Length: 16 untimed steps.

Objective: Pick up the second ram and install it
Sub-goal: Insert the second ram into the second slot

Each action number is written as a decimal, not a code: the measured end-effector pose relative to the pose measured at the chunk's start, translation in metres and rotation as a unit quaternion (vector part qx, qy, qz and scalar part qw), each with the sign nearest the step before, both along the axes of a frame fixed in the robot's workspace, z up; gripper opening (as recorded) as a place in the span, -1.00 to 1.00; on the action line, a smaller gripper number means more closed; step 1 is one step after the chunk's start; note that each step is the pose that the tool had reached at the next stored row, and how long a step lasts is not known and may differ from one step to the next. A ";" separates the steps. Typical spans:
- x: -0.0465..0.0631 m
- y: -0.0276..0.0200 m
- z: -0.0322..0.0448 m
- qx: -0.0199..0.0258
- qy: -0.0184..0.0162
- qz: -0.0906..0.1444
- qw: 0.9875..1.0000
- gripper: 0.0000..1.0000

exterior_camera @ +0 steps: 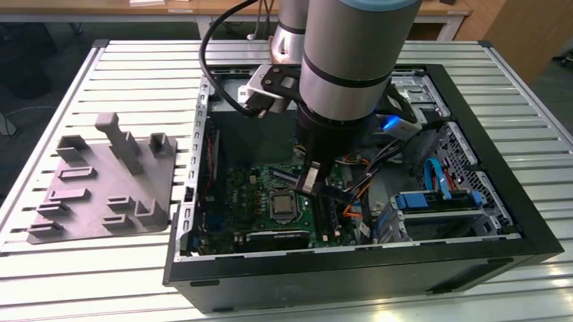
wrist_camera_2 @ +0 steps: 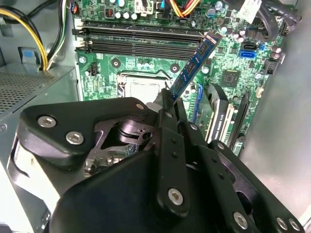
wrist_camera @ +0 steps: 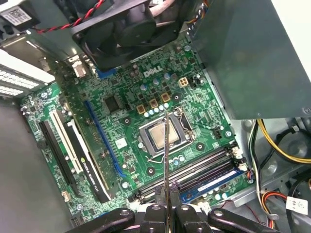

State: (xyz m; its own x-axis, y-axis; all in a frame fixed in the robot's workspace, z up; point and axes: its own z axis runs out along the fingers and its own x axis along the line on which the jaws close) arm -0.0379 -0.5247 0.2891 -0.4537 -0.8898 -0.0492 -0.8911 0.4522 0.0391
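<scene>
Robot arm reaching into the open computer case [exterior_camera: 501,221], seen from beside the table [exterior_camera: 90,268]. The gripper [wrist_camera_2: 167,97] hangs low over the green motherboard [wrist_camera: 121,141], and its jaws are closed tight on the second ram [wrist_camera_2: 194,65] near its middle. The stick juts out from the fingertips, tilted and clear of the board. In the first wrist view it appears edge-on as a thin line [wrist_camera: 166,150] crossing the processor socket [wrist_camera: 158,136]. One end is near the memory slots [wrist_camera_2: 141,36] but not in one. One slot seems to carry a seated stick, though this is not certain. The grey holder tray [exterior_camera: 98,194] lies outside the case, at the exterior view's left. Progress: pick-up done, and the stick is over the board; seating it in a slot remains.
</scene>
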 end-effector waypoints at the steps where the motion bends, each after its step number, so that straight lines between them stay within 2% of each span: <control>1: 0.000 0.0000 0.0000 0.000 0.000 -0.003 1.000 -0.73; 16: 0.000 0.0000 -0.0004 0.000 0.000 -0.042 0.999 -0.73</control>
